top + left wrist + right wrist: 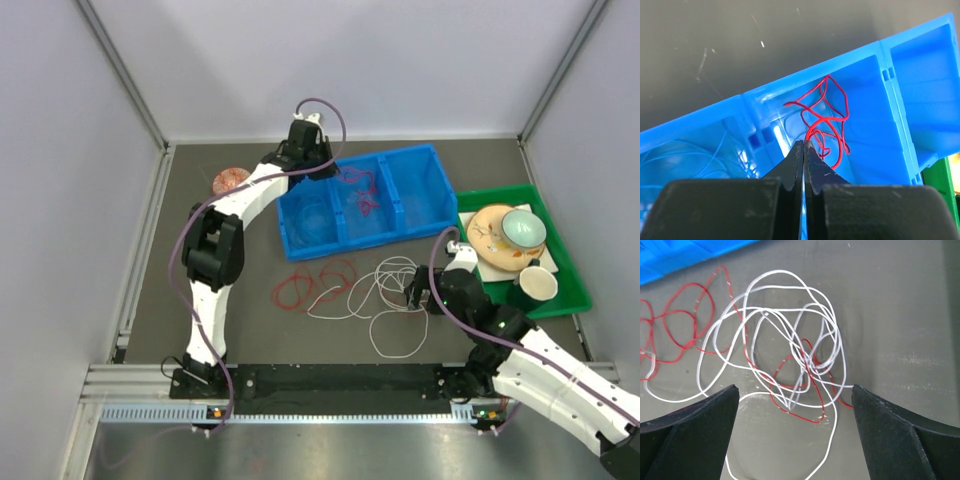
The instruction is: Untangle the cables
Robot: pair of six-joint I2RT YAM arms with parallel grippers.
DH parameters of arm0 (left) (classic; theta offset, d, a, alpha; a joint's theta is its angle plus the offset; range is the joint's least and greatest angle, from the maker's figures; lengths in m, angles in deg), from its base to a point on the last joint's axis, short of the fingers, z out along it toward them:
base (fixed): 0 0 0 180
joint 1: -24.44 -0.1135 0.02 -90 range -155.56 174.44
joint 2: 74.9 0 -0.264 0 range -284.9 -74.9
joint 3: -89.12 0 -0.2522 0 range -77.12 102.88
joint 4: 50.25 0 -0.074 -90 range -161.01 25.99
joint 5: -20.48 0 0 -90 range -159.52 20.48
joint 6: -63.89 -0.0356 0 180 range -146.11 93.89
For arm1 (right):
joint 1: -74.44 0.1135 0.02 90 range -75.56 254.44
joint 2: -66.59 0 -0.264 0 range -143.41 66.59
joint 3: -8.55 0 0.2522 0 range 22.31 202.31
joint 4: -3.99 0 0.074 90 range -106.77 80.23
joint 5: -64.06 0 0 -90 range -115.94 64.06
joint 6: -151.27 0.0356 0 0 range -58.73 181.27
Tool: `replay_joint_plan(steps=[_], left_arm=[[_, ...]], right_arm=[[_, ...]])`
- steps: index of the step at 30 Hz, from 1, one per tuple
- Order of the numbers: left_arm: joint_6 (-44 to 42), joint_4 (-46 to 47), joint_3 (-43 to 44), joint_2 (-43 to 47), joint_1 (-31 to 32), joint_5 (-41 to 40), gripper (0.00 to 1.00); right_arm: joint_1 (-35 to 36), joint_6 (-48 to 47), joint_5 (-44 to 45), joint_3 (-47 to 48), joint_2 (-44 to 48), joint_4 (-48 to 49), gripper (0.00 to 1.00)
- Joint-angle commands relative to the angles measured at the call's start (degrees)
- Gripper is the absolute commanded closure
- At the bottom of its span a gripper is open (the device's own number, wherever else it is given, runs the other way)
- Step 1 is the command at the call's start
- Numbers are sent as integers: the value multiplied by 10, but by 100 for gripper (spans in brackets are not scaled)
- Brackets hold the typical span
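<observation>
The left gripper (804, 145) sits pinched shut over the red cable (816, 131) in the blue bin's (400, 233) middle compartment, while the right gripper (795, 388) hangs wide open above the white-and-red tangle (800, 355) before the bin, likely readying a grab.

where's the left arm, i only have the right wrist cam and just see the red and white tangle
Observer: The left gripper is up over the back of the blue bin, well away from your tangle.
Operator: is it holding anything
Observer: Its jaws are shut. A red cable lies in the bin's middle compartment and runs right up to the tips, but I can't tell if it's pinched.
Operator: anything else in that bin
Observer: A thin blue cable is coiled in the compartment next to the red one.
</observation>
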Motion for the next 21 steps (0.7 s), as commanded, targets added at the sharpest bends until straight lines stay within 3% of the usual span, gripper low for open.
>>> replay_joint_plan(steps=[1,6,10,14,21], left_arm=[[-7,19,40,-31,13,27,100],[-14,2,81,-60,34,39,96],[-33,-37,120,-66,41,57,68],[-68,-51,117,-22,55,21,40],[-119,-80,117,70,82,-31,32]], right_arm=[[-6,5,15,35,-30,-7,7],[-5,5,18,50,-52,-6,6],[-5,-2,28,58,-34,-7,6],[-5,-3,26,55,-22,-7,6],[-5,7,22,53,-18,-7,6]])
